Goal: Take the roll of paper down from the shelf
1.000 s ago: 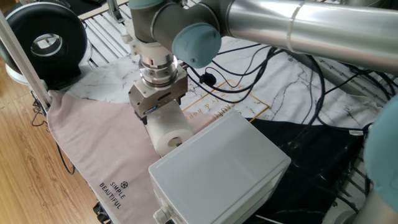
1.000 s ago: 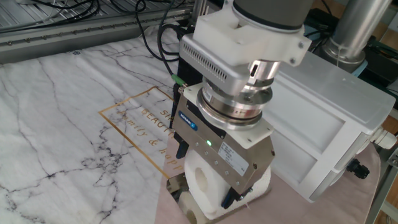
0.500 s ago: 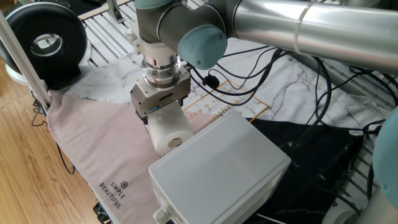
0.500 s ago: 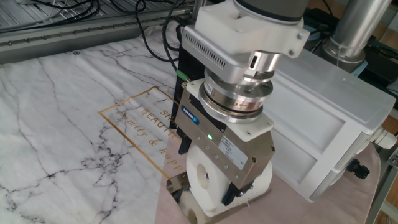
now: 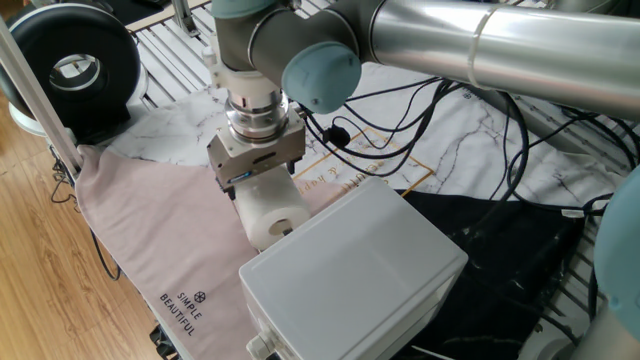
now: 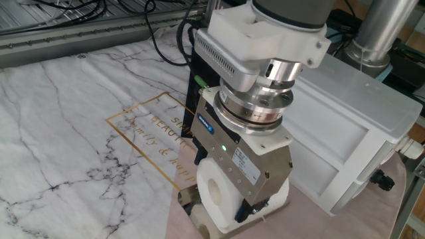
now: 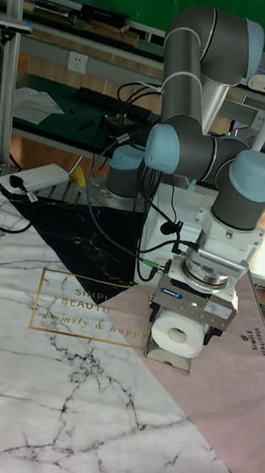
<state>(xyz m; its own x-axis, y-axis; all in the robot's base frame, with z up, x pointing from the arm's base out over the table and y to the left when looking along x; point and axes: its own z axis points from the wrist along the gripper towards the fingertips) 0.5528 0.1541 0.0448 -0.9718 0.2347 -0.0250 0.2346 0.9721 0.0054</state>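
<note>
Since a second ago the gripper [image 6: 221, 189] has stayed at the same height and shifted a little; the roll of paper has not risen. Nearest in the other fixed view, the pink cloth [image 6: 398, 219] covers the table corner, and at its edge sits the shelf [image 6: 190, 197], a shiny metal piece partly hidden under the roll. The roll of paper [image 6: 216, 194] lies on its side directly above the shelf, hollow core facing the camera; whether it touches the shelf cannot be told. The gripper comes down from above, its two dark fingers [image 6: 243, 213] pressed against opposite sides of the roll, jaws closed on it. Just beside the roll stands the grey box [image 5: 355, 268], close to the roll's end in one fixed view. Behind these the marble-patterned mat [image 6: 66, 119] with gold lettering spreads out, black cables [image 5: 420, 110] trailing across it. Farther back, the tall fixed view shows the arm [image 7: 202, 153] bending down to the gripper from its base.
</note>
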